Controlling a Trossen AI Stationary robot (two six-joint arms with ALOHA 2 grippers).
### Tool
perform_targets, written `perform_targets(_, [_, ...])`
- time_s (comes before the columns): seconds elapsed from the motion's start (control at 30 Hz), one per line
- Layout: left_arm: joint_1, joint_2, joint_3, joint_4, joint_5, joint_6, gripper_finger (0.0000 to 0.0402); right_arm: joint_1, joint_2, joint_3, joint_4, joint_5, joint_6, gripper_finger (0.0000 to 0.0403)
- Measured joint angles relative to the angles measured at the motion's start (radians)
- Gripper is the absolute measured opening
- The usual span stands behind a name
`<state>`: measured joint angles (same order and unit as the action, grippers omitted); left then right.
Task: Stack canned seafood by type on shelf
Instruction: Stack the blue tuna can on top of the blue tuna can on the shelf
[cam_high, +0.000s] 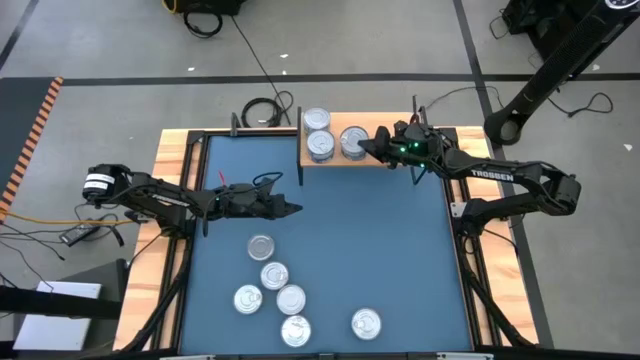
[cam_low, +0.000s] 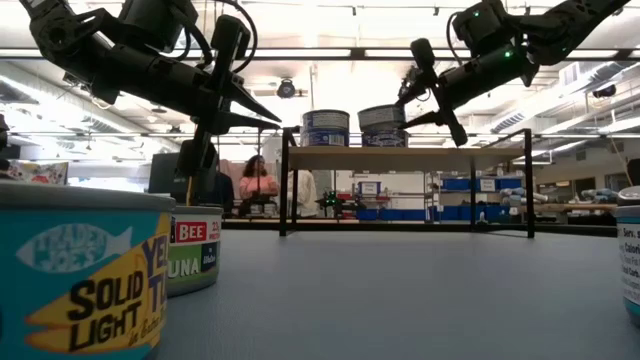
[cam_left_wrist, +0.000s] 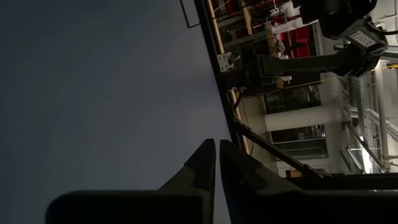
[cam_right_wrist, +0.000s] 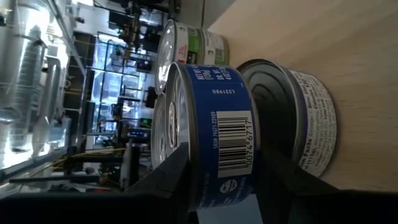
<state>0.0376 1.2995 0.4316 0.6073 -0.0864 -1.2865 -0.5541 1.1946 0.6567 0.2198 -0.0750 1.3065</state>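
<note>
Overhead and table-level views of my two arms at the blue table (cam_high: 330, 230), whose wooden edging runs along both sides. At the far edge stands the shelf (cam_high: 385, 163), a light-wood board on thin black legs, seen from the low view as a raised plank (cam_low: 405, 157). On its left part sit two stacks of two tins (cam_high: 318, 133) close together, one behind the other; beside them is the blue-labelled tin (cam_high: 352, 141) now in my grasp. On the near half of the table lie six loose tins: a cluster of five (cam_high: 272, 287) left of centre and a single tin (cam_high: 366, 322) apart to the right; in the low view two of these loom at the left edge, one teal-labelled (cam_low: 80, 270) and one green-labelled (cam_low: 195, 250). A person (cam_low: 258, 182) sits in the room beyond the shelf. My right gripper (cam_high: 368, 146) is over the shelf, its dark fingers (cam_right_wrist: 171, 177) pressed on either side of the blue-labelled tin (cam_right_wrist: 214, 124), which is held above another tin (cam_right_wrist: 298, 121) resting on the board. My left gripper (cam_high: 290, 209) hovers over bare table near the centre, well apart from every tin, its fingers (cam_left_wrist: 202, 165) nearly together and holding nothing
</note>
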Motion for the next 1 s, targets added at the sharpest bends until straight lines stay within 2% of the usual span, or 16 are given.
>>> perform_targets(0.6, [0.0, 0.0, 0.0, 0.0, -0.011, 0.001, 0.0026, -0.01, -0.002, 0.002, -0.027, 0.032, 0.026, 0.0135])
perform_targets(0.8, [0.0, 0.0, 0.0, 0.0, -0.011, 0.002, 0.0026, -0.011, -0.002, 0.003, -0.032, 0.025, 0.025, 0.0202])
perform_targets(1.0, [0.0, 0.0, 0.0, 0.0, -0.011, 0.003, 0.0027, -0.011, -0.002, 0.002, -0.032, 0.0, -0.013, 0.0218])
